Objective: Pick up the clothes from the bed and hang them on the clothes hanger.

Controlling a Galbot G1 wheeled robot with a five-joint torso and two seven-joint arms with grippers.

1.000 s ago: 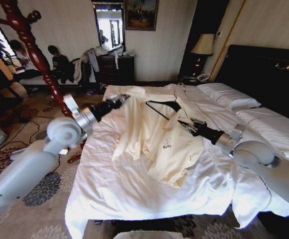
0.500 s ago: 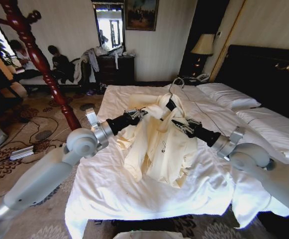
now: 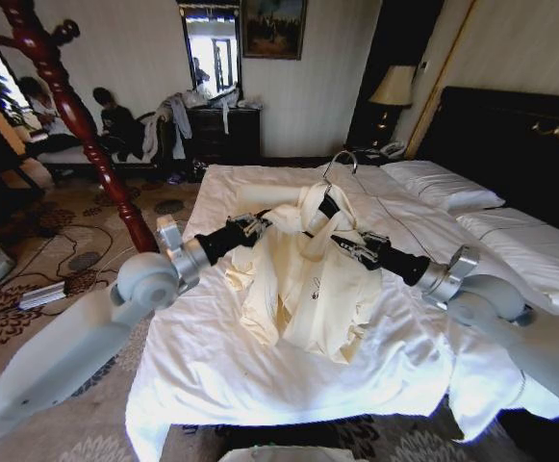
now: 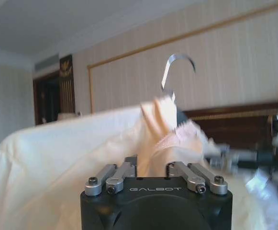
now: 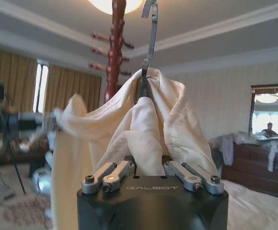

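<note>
The left gripper is opening at one shoulder of the cream shirt. The shirt hangs on the clothes hanger above the bed. The right gripper pinches the other shoulder. Uneven pulling could slide the shirt off.

You can't really see the clothes hanger itself, the cream shirt swallows its shoulders and leaves you only the wire hook and a bit of black neck. Both sets of fingertips are buried in the fabric in the wrist views, left gripper and right gripper alike. The bed runs off the right edge in the head view.
</note>
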